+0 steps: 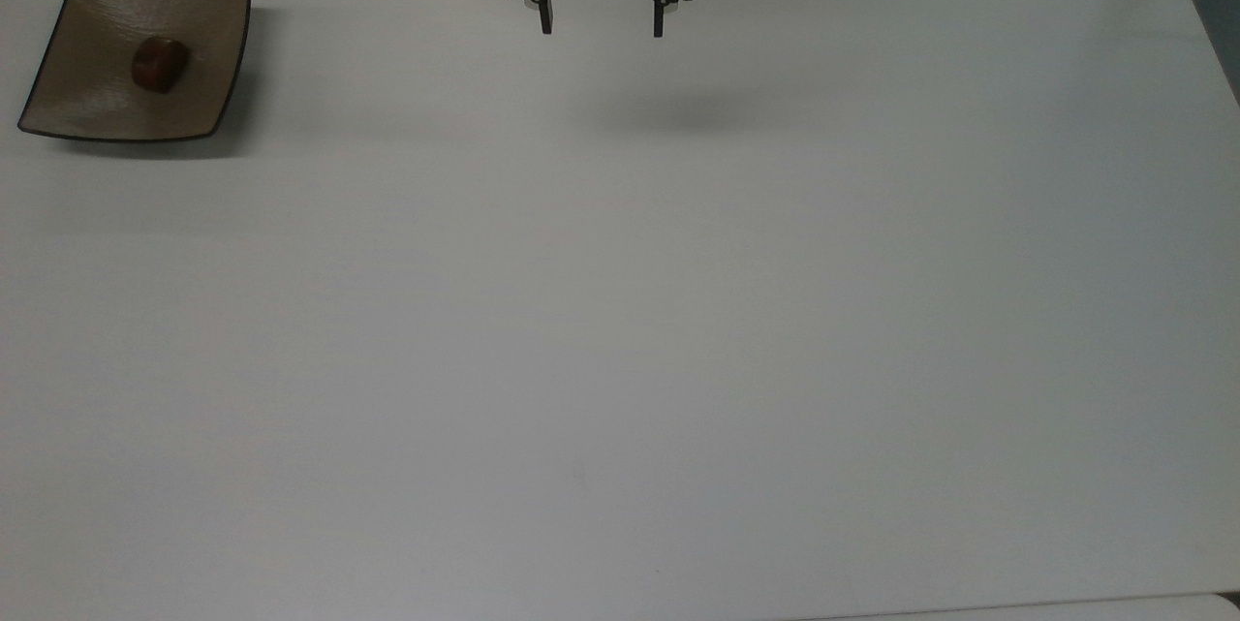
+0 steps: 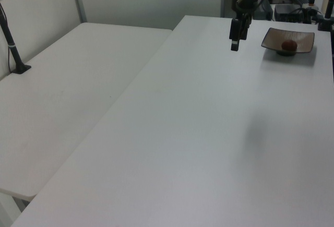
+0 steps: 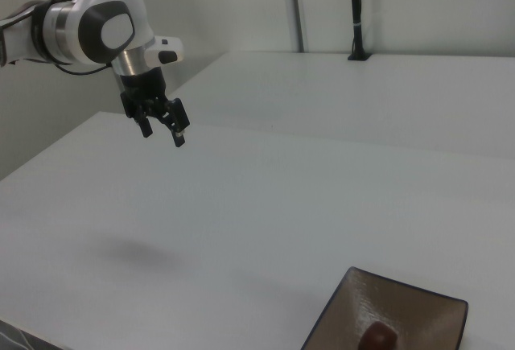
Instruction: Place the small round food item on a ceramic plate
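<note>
You have a broad white table (image 1: 620, 311) in front of you, matte and evenly lit, running bare from its near edge up through the middle in the top view. A soft grey shadow (image 1: 693, 112) lies on it toward the far side, under the raised arm. In the top view's far left corner sits the ceramic plate (image 1: 87, 103), square and taupe-brown with a thin dark rim, and the small round food item (image 1: 160, 65) rests on it near the middle, dark reddish-brown and glossy. Well apart from the plate, at the table's far edge near the centre of the top view, the gripper (image 1: 602, 23) hangs above the surface with its two black fingers spread wide and nothing between them. In the right view you can see the white arm (image 3: 96, 24) carrying it from the right view's left. Beyond, a second white table (image 2: 68, 96) adjoins the first, a black post (image 2: 11, 47) stands on it, and pale wall panels (image 2: 151, 0) close the room.
</note>
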`<move>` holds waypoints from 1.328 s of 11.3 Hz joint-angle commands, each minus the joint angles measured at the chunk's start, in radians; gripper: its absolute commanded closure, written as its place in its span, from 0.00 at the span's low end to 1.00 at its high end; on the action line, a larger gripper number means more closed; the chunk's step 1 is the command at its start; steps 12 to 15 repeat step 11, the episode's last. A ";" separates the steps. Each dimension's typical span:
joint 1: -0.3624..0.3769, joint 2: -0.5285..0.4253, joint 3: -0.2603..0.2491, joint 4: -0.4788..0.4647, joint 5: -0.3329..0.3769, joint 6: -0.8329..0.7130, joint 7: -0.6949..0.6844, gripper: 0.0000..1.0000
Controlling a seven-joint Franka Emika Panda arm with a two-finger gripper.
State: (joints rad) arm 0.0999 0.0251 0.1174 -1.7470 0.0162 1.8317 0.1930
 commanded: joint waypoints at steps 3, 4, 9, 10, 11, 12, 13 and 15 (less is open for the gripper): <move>0.050 -0.011 -0.162 0.034 -0.055 -0.034 -0.030 0.00; 0.046 -0.008 -0.160 0.031 -0.071 -0.034 -0.032 0.00; 0.044 -0.004 -0.159 0.008 -0.124 -0.025 -0.026 0.00; 0.037 -0.007 -0.159 -0.008 -0.122 -0.017 -0.030 0.00; 0.026 -0.007 -0.159 -0.008 -0.108 -0.002 -0.029 0.00; 0.026 -0.007 -0.159 -0.008 -0.108 -0.002 -0.029 0.00; 0.026 -0.007 -0.159 -0.008 -0.108 -0.002 -0.029 0.00; 0.026 -0.007 -0.159 -0.008 -0.108 -0.002 -0.029 0.00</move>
